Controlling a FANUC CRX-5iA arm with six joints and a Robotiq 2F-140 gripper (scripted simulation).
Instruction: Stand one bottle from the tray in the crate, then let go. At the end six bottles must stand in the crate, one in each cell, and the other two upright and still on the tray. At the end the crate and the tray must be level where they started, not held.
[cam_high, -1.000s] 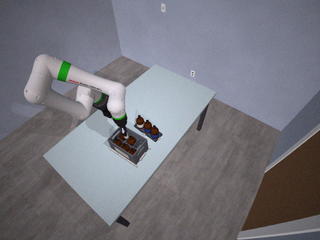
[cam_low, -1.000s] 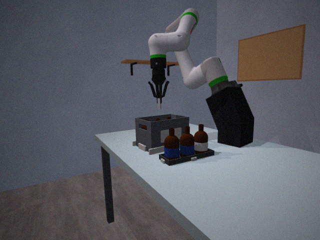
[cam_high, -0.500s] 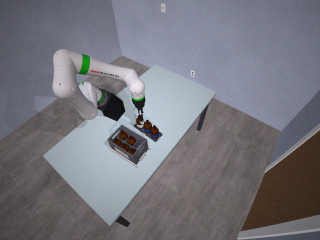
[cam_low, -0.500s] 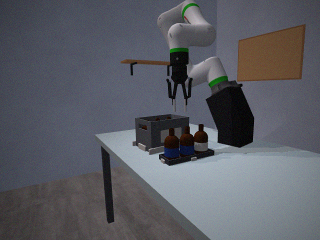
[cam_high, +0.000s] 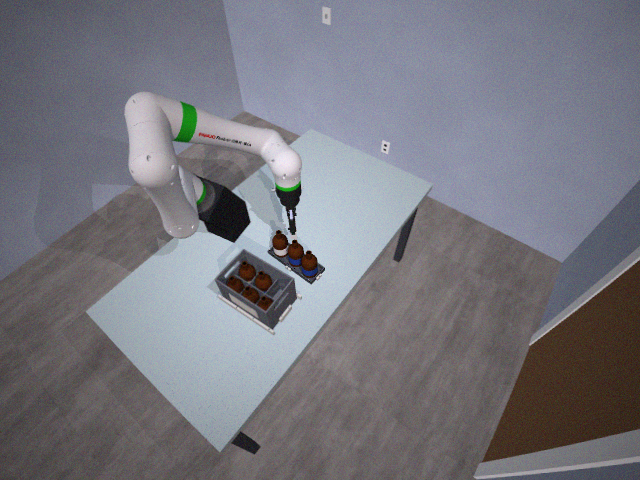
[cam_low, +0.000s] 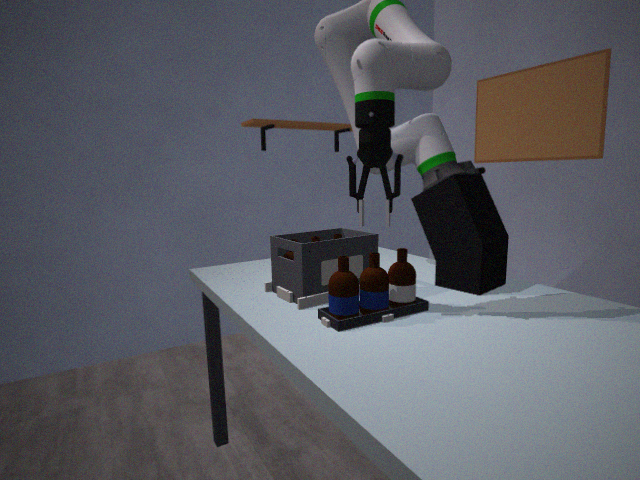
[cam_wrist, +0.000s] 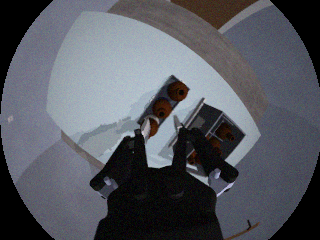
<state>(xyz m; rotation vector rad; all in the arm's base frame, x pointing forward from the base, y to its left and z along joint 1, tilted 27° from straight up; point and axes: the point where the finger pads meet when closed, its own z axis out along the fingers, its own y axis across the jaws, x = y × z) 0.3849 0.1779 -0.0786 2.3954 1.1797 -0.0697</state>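
Pincer empty; tray: three bottles; crate: five.

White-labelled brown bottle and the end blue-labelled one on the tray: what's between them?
Another brown blue-labelled bottle, upright on the flat black tray, seen clearly in the exterior view.

The gripper, part open and empty, hangs above the tray's bottles beside the crate.
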